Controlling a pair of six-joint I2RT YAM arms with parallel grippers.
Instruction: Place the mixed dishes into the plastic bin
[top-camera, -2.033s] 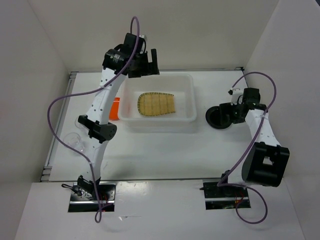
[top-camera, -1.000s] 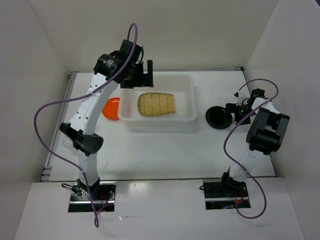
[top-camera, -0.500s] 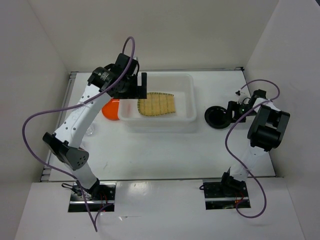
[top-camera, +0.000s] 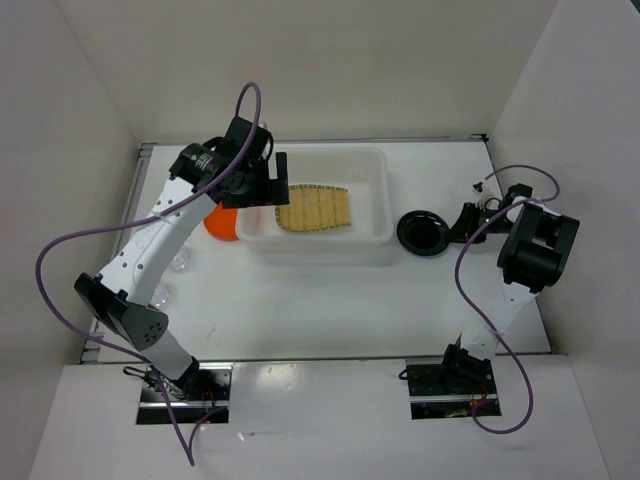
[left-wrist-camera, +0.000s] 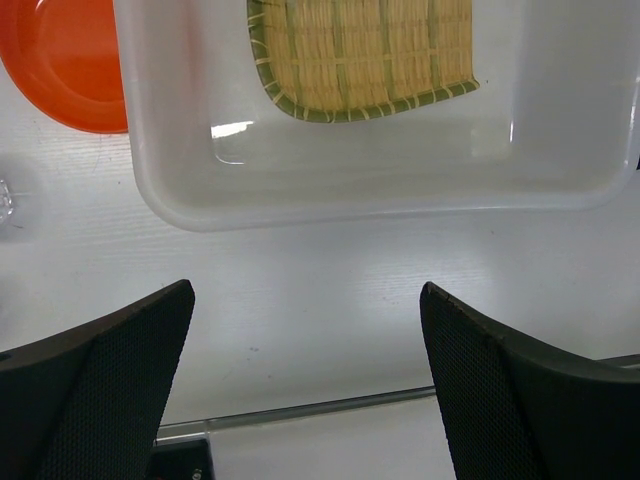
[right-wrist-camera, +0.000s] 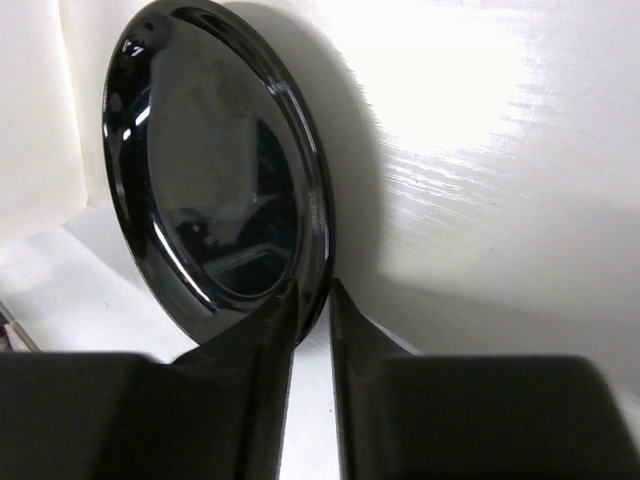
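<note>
The tan woven tray (top-camera: 313, 209) lies inside the translucent plastic bin (top-camera: 384, 190); the left wrist view shows the tray (left-wrist-camera: 365, 55) and the bin's near wall (left-wrist-camera: 380, 195). An orange plate (top-camera: 221, 221) sits on the table against the bin's left side, and its edge (left-wrist-camera: 60, 60) shows in the left wrist view. My left gripper (top-camera: 270, 181) hovers open over the bin's left rim, and nothing lies between the fingers of this gripper (left-wrist-camera: 305, 300). Right of the bin, the black plate (top-camera: 421, 233) is pinched by its rim. My right gripper (right-wrist-camera: 312, 295) is shut on that plate (right-wrist-camera: 215, 190).
A clear cup (top-camera: 180, 262) stands on the table left of the bin, by the left arm, and a sliver of it (left-wrist-camera: 5, 200) shows in the wrist view. White walls enclose the table on three sides. The right wall is close behind my right gripper (top-camera: 458, 222).
The right gripper has closed onto the black plate's rim, and the plate has shifted left toward the bin. The left gripper has swung from the bin's back-left corner down along its left side.
</note>
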